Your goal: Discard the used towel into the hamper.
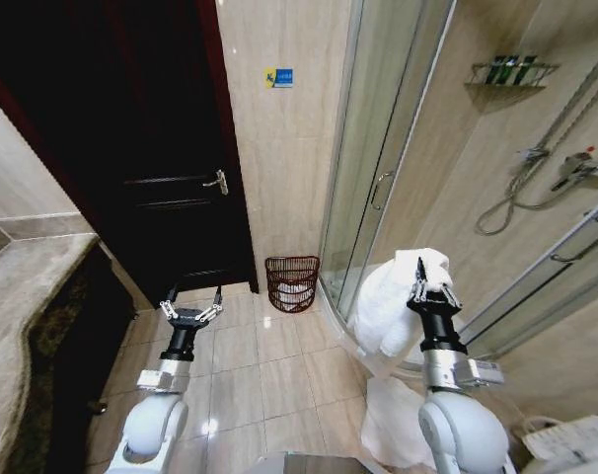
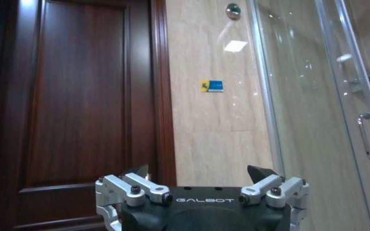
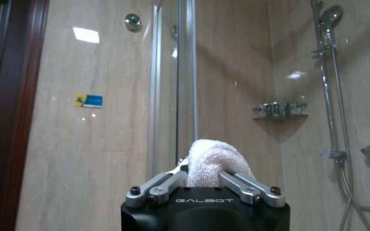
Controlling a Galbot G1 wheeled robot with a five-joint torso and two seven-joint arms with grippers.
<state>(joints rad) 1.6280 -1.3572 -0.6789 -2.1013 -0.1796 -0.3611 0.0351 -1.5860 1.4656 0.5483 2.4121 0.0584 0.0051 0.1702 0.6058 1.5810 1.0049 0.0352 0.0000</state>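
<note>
Because the hamper (image 1: 292, 283) stands ahead, your right gripper (image 1: 420, 279) holds the towel (image 1: 390, 301) clamped high; the left gripper (image 1: 191, 310) waits spread.

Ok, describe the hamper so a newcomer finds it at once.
Look at the beige tiled wall between the dark wooden door and the glass shower enclosure. On the floor at its foot stands the small round reddish-brown open-weave hamper, the only basket there.

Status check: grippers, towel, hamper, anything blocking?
Right gripper shut on towel, held up by the shower door. Left gripper open, empty, over floor. Hamper ahead at the wall, something white in it already. No obstruction seen.
</note>
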